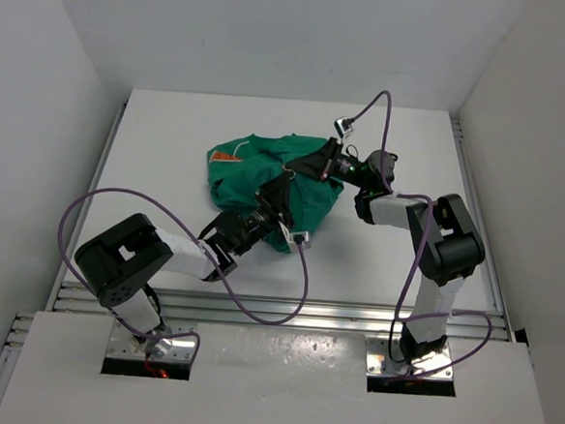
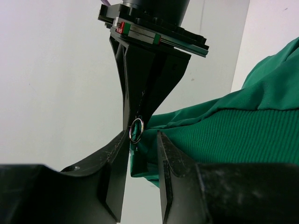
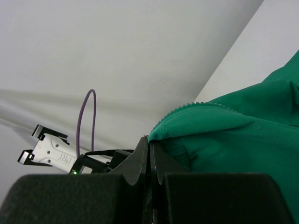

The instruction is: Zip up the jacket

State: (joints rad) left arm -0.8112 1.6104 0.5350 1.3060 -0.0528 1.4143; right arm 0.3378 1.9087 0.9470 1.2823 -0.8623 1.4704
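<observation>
Two arms tend the green jacket, bunched mid-way across the table; the left gripper has its jaws closing on the ring pull; the right gripper is clenched on the zippered edge. Light, limp cloth likely slackens; best held taut at the hem.

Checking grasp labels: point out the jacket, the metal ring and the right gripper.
jacket [image 1: 262, 162]: top external view, middle of the green fabric.
metal ring [image 2: 136, 129]: left wrist view, middle of the ring.
right gripper [image 3: 149, 147]: right wrist view, between its shut fingertips.
</observation>
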